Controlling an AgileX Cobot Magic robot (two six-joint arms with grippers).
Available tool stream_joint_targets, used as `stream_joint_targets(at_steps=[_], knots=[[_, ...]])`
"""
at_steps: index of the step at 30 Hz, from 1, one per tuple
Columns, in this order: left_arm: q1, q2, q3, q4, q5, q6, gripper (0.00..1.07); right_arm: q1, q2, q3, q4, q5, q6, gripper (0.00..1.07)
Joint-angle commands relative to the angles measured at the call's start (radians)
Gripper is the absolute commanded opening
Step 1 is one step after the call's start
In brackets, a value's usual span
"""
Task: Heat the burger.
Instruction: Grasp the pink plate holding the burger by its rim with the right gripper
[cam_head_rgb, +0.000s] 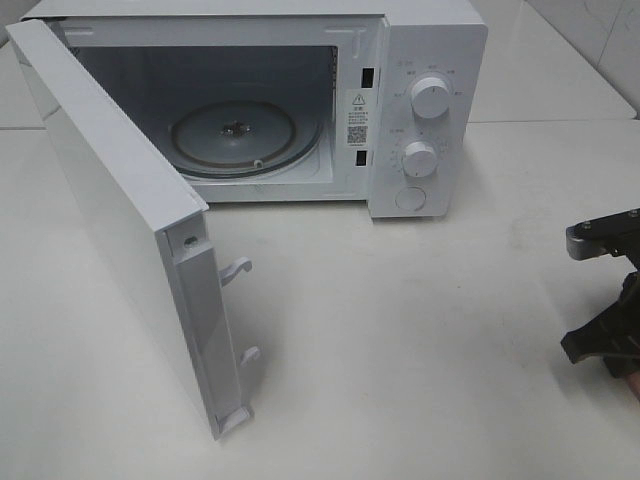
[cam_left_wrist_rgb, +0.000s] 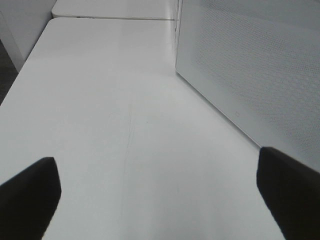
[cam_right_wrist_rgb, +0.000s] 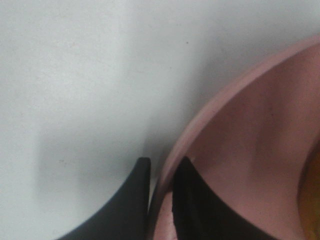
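Nearest the lens, the right gripper (cam_right_wrist_rgb: 163, 165) stands closed on the rim of the pink plate (cam_right_wrist_rgb: 235, 130), one black finger outside the rim and the other inside it, with only the rim between them. A sliver of golden yellow at the edge of the right wrist view is probably the bun of the burger (cam_right_wrist_rgb: 315, 200), though too little shows to be certain; it lies on the plate, inward of the gripped rim.

In the high view the plate and burger fall almost wholly outside the picture at about 4 o'clock, where the right arm enters. The microwave (cam_head_rgb: 425, 60) sits at 12 o'clock with its door (cam_head_rgb: 110, 200) swung wide toward 8 o'clock, and the glass turntable (cam_head_rgb: 235, 135) is bare. The left gripper (cam_left_wrist_rgb: 160, 192) hangs fully open and empty over the white table (cam_head_rgb: 400, 330), beside the outer face of the door.

Handling, by judgement: the burger is light, soft and loosely stacked, so a direct pinch would crush the bun or shift the layers. The stiff plate is the better carrier, and its rim the natural hold. Held by one edge, however, the plate may droop, and a smooth surface would let the burger slide; level carriage toward the 12 o'clock cavity is advisable.
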Motion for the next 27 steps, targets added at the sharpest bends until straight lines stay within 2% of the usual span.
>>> stream_joint_targets(at_steps=[1, 8, 14, 27], knots=[[0.001, -0.019, 0.003, -0.004, -0.013, -0.001, 1.00, -0.004, 0.009, 0.003, 0.005, 0.000, 0.006, 0.00], [0.001, -0.019, 0.003, -0.004, -0.013, -0.001, 1.00, -0.001, 0.008, 0.003, 0.004, 0.005, 0.078, 0.00], [0.001, -0.019, 0.003, -0.004, -0.013, -0.001, 1.00, 0.055, 0.006, 0.002, -0.021, 0.030, 0.131, 0.00], [0.001, -0.019, 0.003, -0.004, -0.013, -0.001, 1.00, 0.172, 0.006, 0.001, -0.193, 0.127, 0.322, 0.00]])
